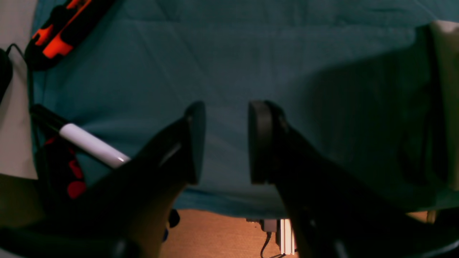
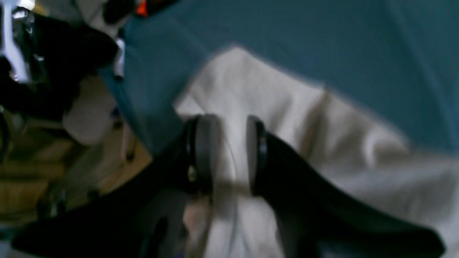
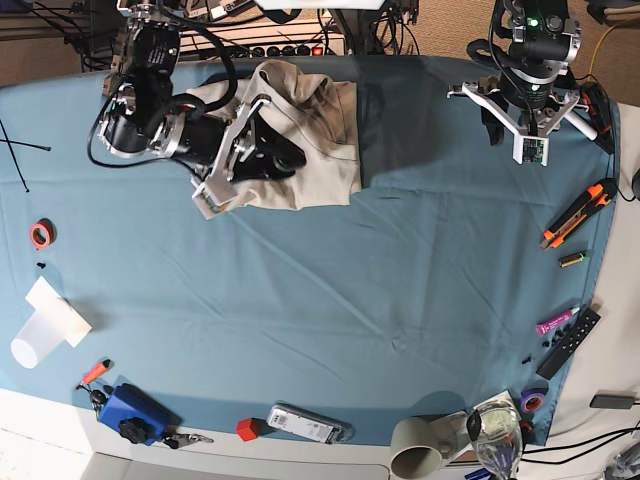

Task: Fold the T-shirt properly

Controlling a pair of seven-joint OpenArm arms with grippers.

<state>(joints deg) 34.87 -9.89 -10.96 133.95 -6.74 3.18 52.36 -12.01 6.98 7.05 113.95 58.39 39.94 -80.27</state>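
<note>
The T-shirt (image 3: 310, 140) lies bunched under the right gripper (image 2: 233, 154), whose arm reaches low across it, jaws narrowly parted; the left gripper (image 1: 226, 143) hovers apart, jaws empty and partly open over the worktop (image 3: 350, 300).

The top camera picture is bright and sharp. Both wrist pictures are dim. The right wrist picture is blurry all over. A big dark shadow covers the left wrist picture's right side.
</note>
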